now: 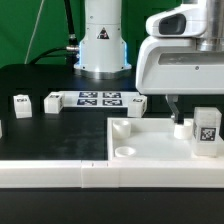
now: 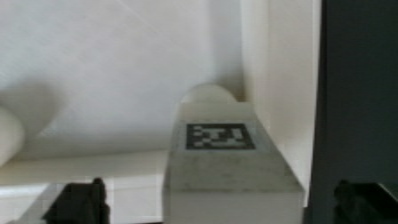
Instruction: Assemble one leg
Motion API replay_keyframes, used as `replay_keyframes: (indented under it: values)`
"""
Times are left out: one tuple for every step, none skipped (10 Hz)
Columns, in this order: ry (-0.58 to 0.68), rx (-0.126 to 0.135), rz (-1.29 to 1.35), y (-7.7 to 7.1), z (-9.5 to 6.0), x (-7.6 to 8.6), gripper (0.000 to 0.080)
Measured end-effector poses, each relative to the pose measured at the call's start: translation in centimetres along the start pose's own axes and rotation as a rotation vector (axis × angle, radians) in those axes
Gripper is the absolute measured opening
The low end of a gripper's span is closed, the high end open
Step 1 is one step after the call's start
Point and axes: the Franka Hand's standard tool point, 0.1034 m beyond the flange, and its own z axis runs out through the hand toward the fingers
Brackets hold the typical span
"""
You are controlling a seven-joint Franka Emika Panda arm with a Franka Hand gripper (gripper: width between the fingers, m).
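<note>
The leg (image 1: 207, 133) is a short white post with a square tag. It stands on the large white square panel (image 1: 150, 145) near its edge at the exterior view's right. My gripper (image 1: 179, 117) hangs over the leg, with a finger on either side of it. In the wrist view the leg (image 2: 221, 140) shows tag side up between my two dark fingertips (image 2: 75, 203), with a gap on each side. My gripper (image 2: 217, 207) is open and holds nothing. The panel (image 2: 107, 70) fills the background there.
Two more white legs (image 1: 22, 103) (image 1: 52, 101) lie on the black table at the exterior view's left. The marker board (image 1: 98, 98) lies in front of the robot base, with another white part (image 1: 139, 102) beside it. A round socket (image 1: 125, 150) is in the panel's near corner. A white rail (image 1: 60, 175) runs along the front.
</note>
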Motion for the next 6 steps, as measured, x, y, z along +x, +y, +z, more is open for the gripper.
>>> replay_keyframes:
  values:
    - [0.000,0.000,0.000,0.00,0.00,0.00,0.0517]
    - [0.000,0.000,0.005,0.00,0.01,0.00,0.0378]
    - [0.000,0.001,0.039,-0.02,0.01,-0.01,0.0291]
    - [0.000,0.002,0.049,0.00,0.02,0.01,0.0291]
    - [0.003,0.010,0.142,0.04,0.06,0.04,0.0291]
    - [0.005,0.015,0.257,0.10,0.08,0.07,0.0291]
